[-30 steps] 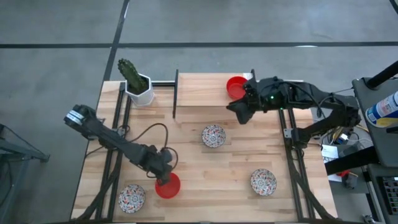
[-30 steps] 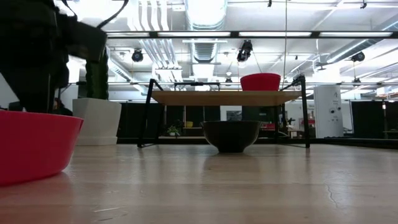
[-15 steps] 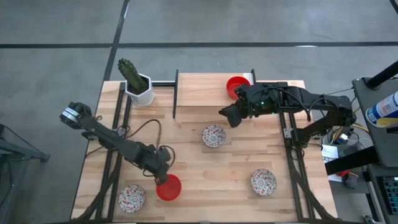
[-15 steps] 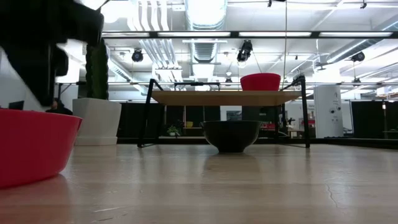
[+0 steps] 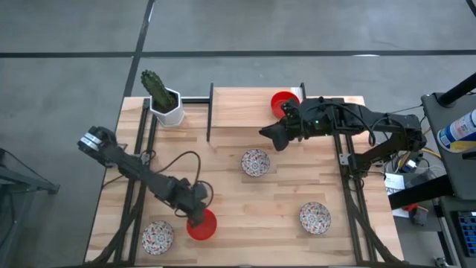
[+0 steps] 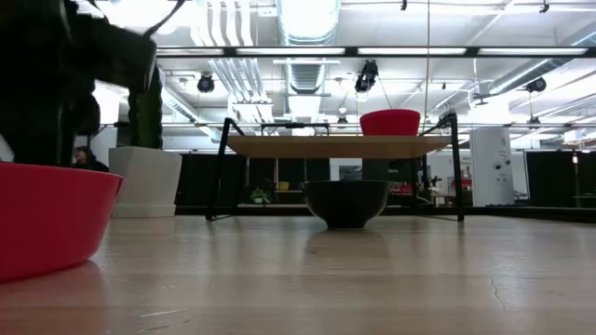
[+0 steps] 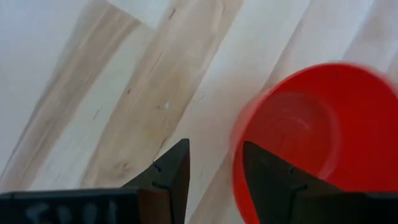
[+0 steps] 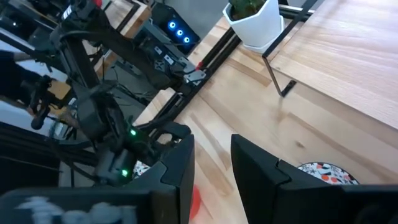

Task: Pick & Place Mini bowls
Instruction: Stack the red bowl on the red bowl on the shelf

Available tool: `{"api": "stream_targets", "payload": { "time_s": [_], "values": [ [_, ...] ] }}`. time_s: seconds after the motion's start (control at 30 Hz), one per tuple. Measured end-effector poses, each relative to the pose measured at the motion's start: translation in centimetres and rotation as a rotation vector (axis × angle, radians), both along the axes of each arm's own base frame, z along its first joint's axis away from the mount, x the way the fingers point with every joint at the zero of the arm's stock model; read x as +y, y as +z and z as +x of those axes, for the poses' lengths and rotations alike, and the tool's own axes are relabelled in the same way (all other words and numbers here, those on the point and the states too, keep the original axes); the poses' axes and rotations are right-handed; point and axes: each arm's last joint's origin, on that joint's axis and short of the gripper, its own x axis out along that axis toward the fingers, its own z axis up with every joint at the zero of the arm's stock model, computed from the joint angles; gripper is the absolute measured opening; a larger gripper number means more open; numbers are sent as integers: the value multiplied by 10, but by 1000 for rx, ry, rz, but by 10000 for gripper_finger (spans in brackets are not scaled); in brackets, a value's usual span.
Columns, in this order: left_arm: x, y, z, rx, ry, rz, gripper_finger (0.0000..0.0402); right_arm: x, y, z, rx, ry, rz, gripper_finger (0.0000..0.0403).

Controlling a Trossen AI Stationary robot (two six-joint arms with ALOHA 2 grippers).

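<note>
- High view: left claw (image 5: 195, 214) sits low at the front-left of the surface (image 5: 245, 205), right on the rim of a red bowl (image 5: 201, 224).
- Left wrist view: the two fingers (image 7: 176, 170) are parted w/ a narrow gap, one outside the bowl's wall, the other at or just over its rim. Released, not clenched; can't tell if the rim is pinched yet.
- Key relation: the red bowl (image 7: 323, 140) lies just off to one side of the claw's gap, its near rim at the inner finger. Judgement: a small shift toward the bowl, then a squeeze, should take the rim.
- Left arm is clearly the nearer one for this bowl; right arm is well apart.
- Right claw (image 5: 269, 137) hangs over the rear-centre of the surface, just beside a second red bowl (image 5: 282, 102) on the raised shelf (image 5: 253, 104), w/ nothing between its fingers; they stand apart (right wrist view).
- Patterned bowls: one mid-surface (image 5: 255, 162) near the right claw, one front-right (image 5: 314, 217), one front-left (image 5: 158, 236) just beside the held-at red bowl.
- Cactus pot (image 5: 165, 108) at the rear-left corner, away from both claws.
</note>
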Motion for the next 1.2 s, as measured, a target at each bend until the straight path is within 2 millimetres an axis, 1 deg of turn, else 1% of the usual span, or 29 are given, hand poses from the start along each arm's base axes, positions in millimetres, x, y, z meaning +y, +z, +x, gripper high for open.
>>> {"api": "stream_targets", "payload": {
  "time_s": [0.2, 0.27, 0.37, 0.47, 0.5, 0.63, 0.7, 0.8, 0.93, 1.07, 1.2],
  "values": [
    [-3, -15, 4, 53, -10, 24, 138, 0, 0, 0, 1, 3, -7, 98],
    [-2, -18, 6, 62, -9, 18, 127, 0, 0, 0, 1, 2, -5, 96],
    [-3, -21, 7, 69, -20, 16, 85, 2, 0, 0, 0, 3, 0, 96],
    [-1, -23, 9, 75, -20, 22, 22, 4, -1, 1, 2, 3, 17, 97],
    [-1, -22, 9, 73, -16, 19, 12, 5, -2, 2, 3, -5, 40, 97],
    [8, -15, 12, 48, 21, 20, 3, 12, -7, 6, 14, -22, 160, 94],
    [14, -5, 14, 9, 52, 23, 2, 14, -8, 7, 18, -7, 195, 93],
    [25, 17, 17, -87, 102, 45, 2, 21, -11, 11, 24, -5, 232, 93],
    [52, 51, 19, -185, 208, 196, 1, 35, -23, 24, 66, -9, 218, 93],
    [79, 87, 21, -315, 325, 424, 1, 53, -46, 44, 133, -33, 75, 93],
    [97, 118, 17, -446, 463, 598, 1, 68, -63, 62, 179, -77, -116, 93]
  ]
}}
